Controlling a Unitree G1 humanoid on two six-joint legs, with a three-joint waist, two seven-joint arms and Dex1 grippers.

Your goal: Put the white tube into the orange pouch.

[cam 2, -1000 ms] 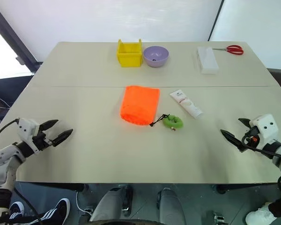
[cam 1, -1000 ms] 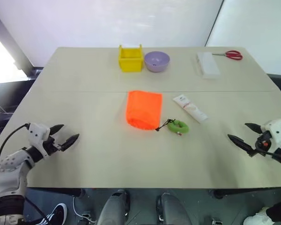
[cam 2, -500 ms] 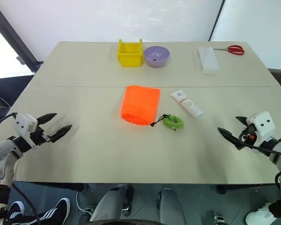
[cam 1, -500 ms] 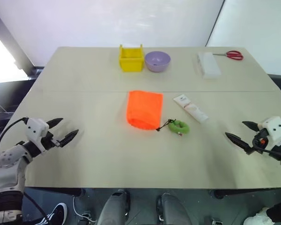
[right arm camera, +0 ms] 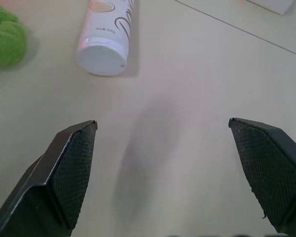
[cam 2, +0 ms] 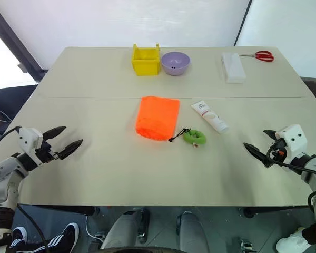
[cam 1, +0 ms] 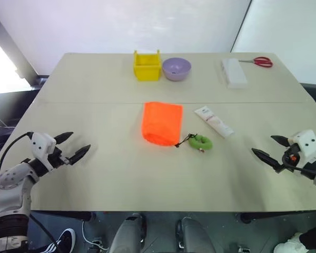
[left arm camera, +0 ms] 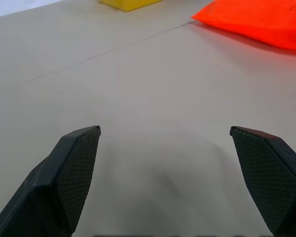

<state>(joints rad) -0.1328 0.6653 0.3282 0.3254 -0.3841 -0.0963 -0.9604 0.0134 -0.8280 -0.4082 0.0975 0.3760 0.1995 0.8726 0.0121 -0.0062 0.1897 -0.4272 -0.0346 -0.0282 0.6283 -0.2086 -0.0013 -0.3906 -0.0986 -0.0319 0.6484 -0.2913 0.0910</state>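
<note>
Right now you have the white tube (cam 1: 214, 122) lying flat on the table (cam 1: 95, 89), a little right of the centre of the left eye frame. Its long axis runs on a diagonal: the flat crimped end sits toward the upper left, nearest the pouch's top right corner, and the round cap end points toward the lower right. In the right wrist view you look at that cap (right arm camera: 101, 58) almost end-on, with the tube body running away from you.

The orange pouch (cam 1: 161, 123) lies just left of the tube, near it but not touching, at frame centre. It lies lengthwise up and down the frame, its rumpled end lowest. From its lower right corner a thin black cord (cam 1: 183, 140) leads to the green loop (cam 1: 200, 142), which rests below the tube's crimped end.

Your left end effector (cam 1: 72, 146) hangs over the table's lower left area, fingers spread wide, with nothing between them. Your right end effector (cam 1: 269, 149) is at the lower right, likewise spread and empty, well apart from the tube.

Along the top of the frame you can see a yellow bin (cam 1: 147, 65), a purple bowl (cam 1: 176, 68), a white box (cam 1: 234, 72) and red scissors (cam 1: 259, 61).
</note>
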